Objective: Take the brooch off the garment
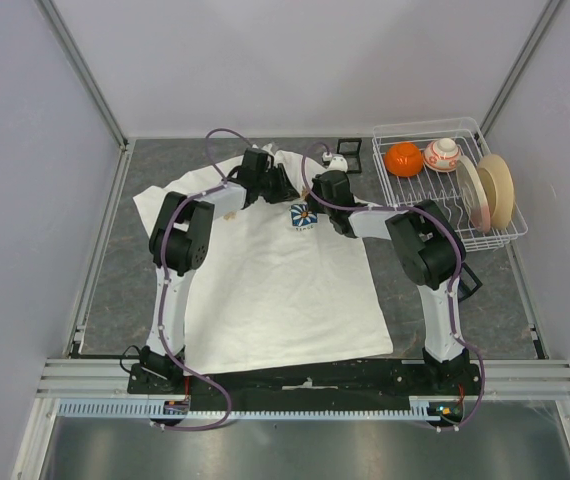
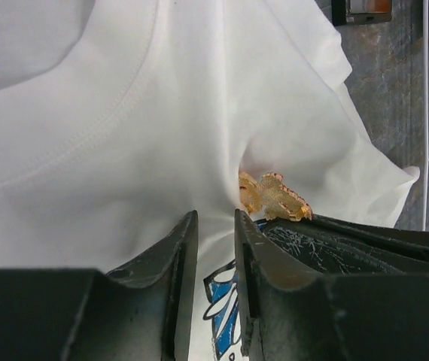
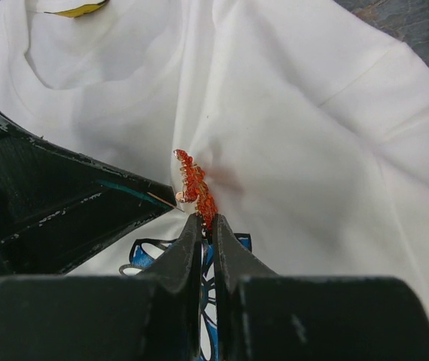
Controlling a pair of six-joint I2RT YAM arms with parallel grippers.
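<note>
The white garment (image 1: 275, 280) lies flat on the table, its blue flower print (image 1: 303, 217) on the chest; the print also shows below the fingers (image 2: 222, 316). The brooch (image 3: 193, 183), red beads on a gold back (image 2: 273, 195), stands up from bunched cloth just above the print. My right gripper (image 3: 208, 219) is shut on the brooch's lower end. My left gripper (image 2: 215, 218) hovers close to the left of the brooch, jaws open, with only cloth beneath the gap. Both grippers meet over the chest, left (image 1: 287, 184) and right (image 1: 318, 198).
A white wire dish rack (image 1: 465, 235) at the back right holds an orange bowl (image 1: 403, 159), a patterned bowl (image 1: 442, 154) and plates (image 1: 492, 190). Small black frames (image 1: 351, 148) lie to the right of the collar and by the rack's front. The tan neck label (image 3: 79, 10) shows at the collar.
</note>
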